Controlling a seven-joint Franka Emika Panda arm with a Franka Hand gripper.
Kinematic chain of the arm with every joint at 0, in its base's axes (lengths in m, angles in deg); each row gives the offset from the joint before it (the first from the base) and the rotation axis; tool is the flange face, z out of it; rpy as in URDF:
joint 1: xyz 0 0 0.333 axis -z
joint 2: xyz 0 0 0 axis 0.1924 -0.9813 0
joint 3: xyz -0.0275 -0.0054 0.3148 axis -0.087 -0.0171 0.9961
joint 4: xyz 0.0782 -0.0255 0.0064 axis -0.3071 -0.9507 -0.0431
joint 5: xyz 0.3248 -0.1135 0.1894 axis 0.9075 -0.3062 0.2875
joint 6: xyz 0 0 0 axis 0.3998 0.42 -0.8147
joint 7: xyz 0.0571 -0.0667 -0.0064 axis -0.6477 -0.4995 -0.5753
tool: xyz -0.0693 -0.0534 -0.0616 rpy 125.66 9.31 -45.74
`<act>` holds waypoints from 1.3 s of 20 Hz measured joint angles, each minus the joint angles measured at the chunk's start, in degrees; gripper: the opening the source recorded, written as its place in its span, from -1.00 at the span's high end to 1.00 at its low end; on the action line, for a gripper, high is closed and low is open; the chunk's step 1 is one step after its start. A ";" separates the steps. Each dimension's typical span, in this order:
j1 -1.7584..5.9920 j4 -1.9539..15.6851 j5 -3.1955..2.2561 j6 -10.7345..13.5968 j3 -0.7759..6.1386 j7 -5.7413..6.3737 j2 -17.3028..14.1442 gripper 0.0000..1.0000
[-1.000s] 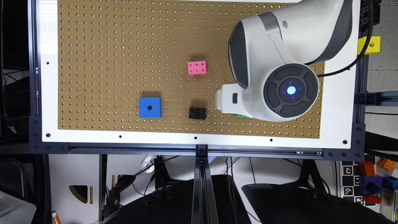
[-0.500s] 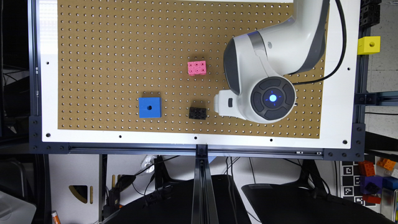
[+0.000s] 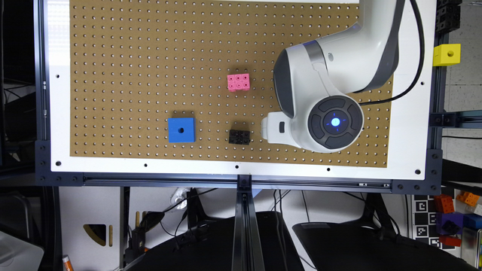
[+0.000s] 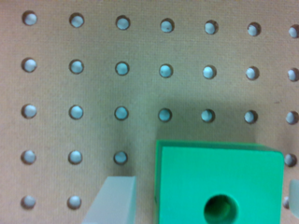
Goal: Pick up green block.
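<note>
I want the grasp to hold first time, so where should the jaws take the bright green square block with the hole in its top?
Come straight down and clamp two opposite flat side faces of the green square block. It lies flat on the brown pegboard, so its sides stand vertical, and one finger already flanks it.

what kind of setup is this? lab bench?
Likely a robotics lab test bench: a pegboard on an aluminium frame, the robot arm above it, and toy blocks like the green block.
</note>
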 joint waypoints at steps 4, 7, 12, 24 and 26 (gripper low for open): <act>-0.02 0.66 -0.16 0.33 -0.01 0.10 -0.25 -1.00; 0.02 0.68 -0.16 0.31 -0.02 0.09 -0.26 1.00; 0.05 0.67 -0.16 0.30 0.00 0.09 -0.26 1.00; 0.04 0.66 -0.17 1.21 -0.23 0.10 -0.11 1.00; 0.04 0.66 -0.17 1.23 -0.23 0.10 -0.07 1.00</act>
